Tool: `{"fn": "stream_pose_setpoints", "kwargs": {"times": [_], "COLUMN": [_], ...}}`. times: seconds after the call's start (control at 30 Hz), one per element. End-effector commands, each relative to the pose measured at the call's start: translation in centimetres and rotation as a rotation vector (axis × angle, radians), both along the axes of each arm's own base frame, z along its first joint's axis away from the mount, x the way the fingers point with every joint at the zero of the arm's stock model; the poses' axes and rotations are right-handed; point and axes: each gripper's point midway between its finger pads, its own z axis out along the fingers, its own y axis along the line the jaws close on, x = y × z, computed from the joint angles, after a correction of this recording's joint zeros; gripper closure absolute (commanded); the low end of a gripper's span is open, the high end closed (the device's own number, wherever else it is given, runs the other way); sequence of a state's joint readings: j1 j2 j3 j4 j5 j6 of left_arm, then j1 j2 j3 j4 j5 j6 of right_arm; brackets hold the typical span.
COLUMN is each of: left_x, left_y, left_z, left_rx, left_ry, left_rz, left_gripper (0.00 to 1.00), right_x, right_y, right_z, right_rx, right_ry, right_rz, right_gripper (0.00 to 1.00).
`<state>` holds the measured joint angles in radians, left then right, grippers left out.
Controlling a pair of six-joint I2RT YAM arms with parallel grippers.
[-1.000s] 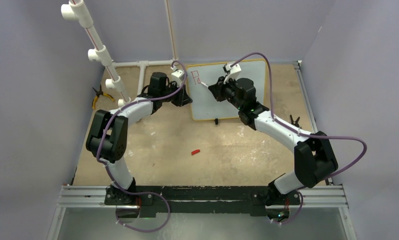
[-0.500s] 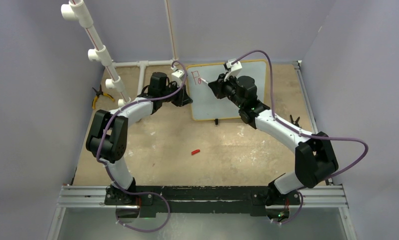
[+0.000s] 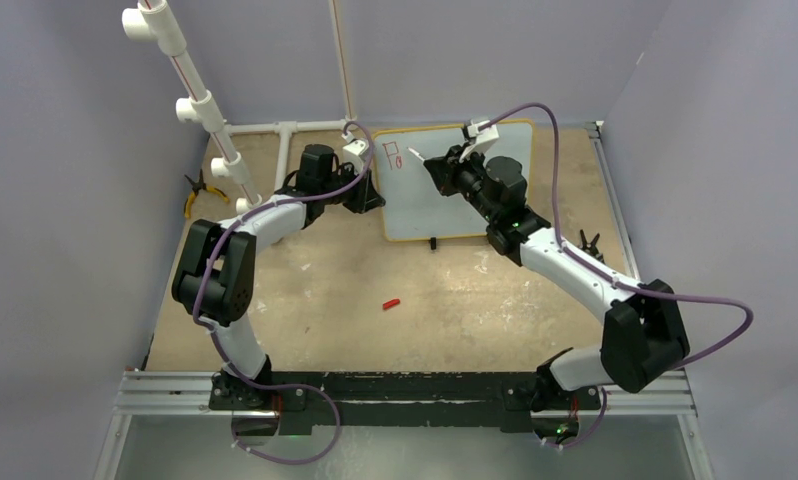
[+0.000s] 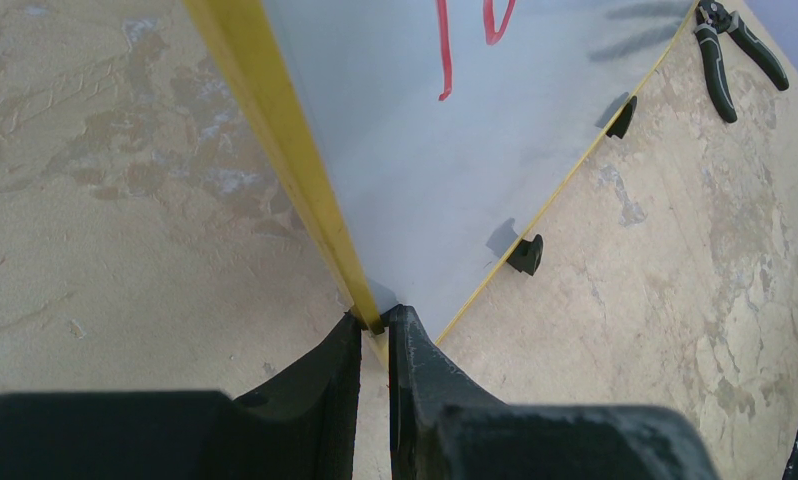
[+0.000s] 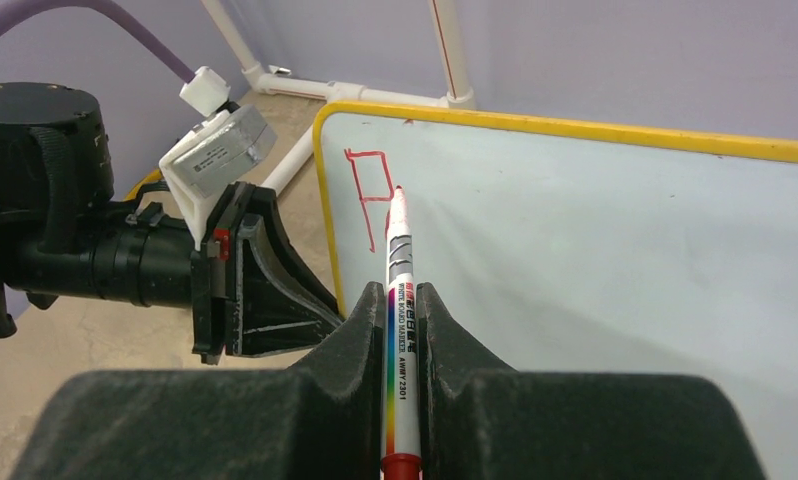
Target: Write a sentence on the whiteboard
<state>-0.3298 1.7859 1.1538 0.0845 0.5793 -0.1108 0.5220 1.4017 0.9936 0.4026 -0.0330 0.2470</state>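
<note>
Whiteboard (image 3: 445,200) stands propped on small feet at the far middle of the table (image 3: 325,290). It looks light, stiff and slick-faced, so it would likely slide under pen pressure. The left gripper (image 4: 377,322) pinches its yellow frame at a lower corner, a sensible hold. The right gripper (image 5: 403,300) clamps the marker (image 5: 399,260), its tip at the few red strokes of the sentence (image 5: 368,200).

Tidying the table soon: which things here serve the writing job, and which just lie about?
In use: whiteboard, marker, red writing, left pincer, right pincer.
Lying about: red cap, yellow pliers, black pliers, white pipes.
</note>
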Motion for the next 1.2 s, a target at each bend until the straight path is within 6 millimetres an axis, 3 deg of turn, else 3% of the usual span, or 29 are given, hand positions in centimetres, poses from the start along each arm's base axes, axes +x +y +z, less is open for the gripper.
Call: {"fn": "stream_pose_setpoints", "kwargs": {"times": [0.0, 0.73, 1.17], "left_x": [0.5, 0.4, 0.4], "left_y": [-0.4, -0.5, -0.5], "left_z": [1.6, 1.7, 1.8], "left_rx": [0.006, 0.004, 0.002], "left_ry": [-0.055, -0.058, -0.059], "left_rz": [-0.012, -0.019, -0.019], "left_gripper": [1.00, 1.00, 1.00], "right_x": [0.6, 2.6, 1.8], "right_y": [-0.5, -0.2, 0.9], "right_z": [0.7, -0.2, -2.4], "right_rx": [0.022, 0.004, -0.050], "right_ry": [-0.012, 0.000, 0.040], "right_rz": [-0.035, -0.077, 0.006], "right_gripper": [1.00, 1.00, 1.00]}}
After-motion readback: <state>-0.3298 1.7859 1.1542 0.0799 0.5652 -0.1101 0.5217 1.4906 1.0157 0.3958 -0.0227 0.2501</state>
